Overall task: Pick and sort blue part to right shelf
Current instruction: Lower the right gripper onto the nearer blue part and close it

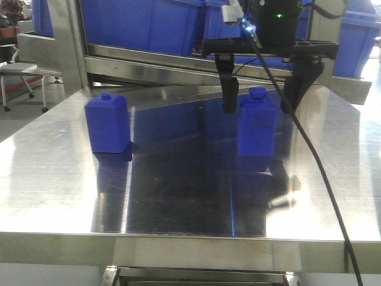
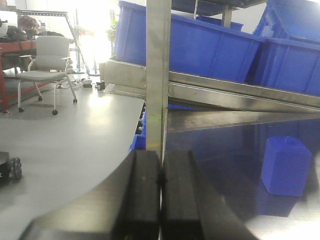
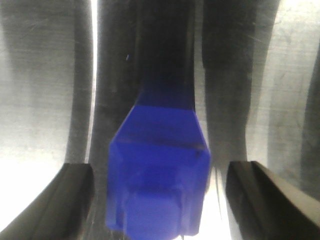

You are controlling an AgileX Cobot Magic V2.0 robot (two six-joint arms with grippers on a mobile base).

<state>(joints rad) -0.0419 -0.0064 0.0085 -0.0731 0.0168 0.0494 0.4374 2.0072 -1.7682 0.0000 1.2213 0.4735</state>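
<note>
Two blue parts stand upright on the shiny steel table [image 1: 178, 196]: one at the left [image 1: 108, 123], one right of the middle [image 1: 257, 126]. My right gripper [image 1: 260, 98] hangs open over the latter, its black fingers [image 1: 228, 95] on either side of the part's top and apart from it. In the right wrist view that blue part [image 3: 157, 170] sits between the spread fingers [image 3: 75, 200], a gap on each side. My left gripper [image 2: 161, 185] is shut on nothing, with a blue part [image 2: 289, 165] ahead to its right. The shelf [image 1: 149, 56] with blue bins [image 1: 143, 24] stands behind the table.
A steel upright post [image 2: 158, 75] of the rack rises straight ahead of the left gripper. A black cable [image 1: 309, 155] trails from the right arm across the table's right side. An office chair [image 2: 47, 62] stands on the floor at the left.
</note>
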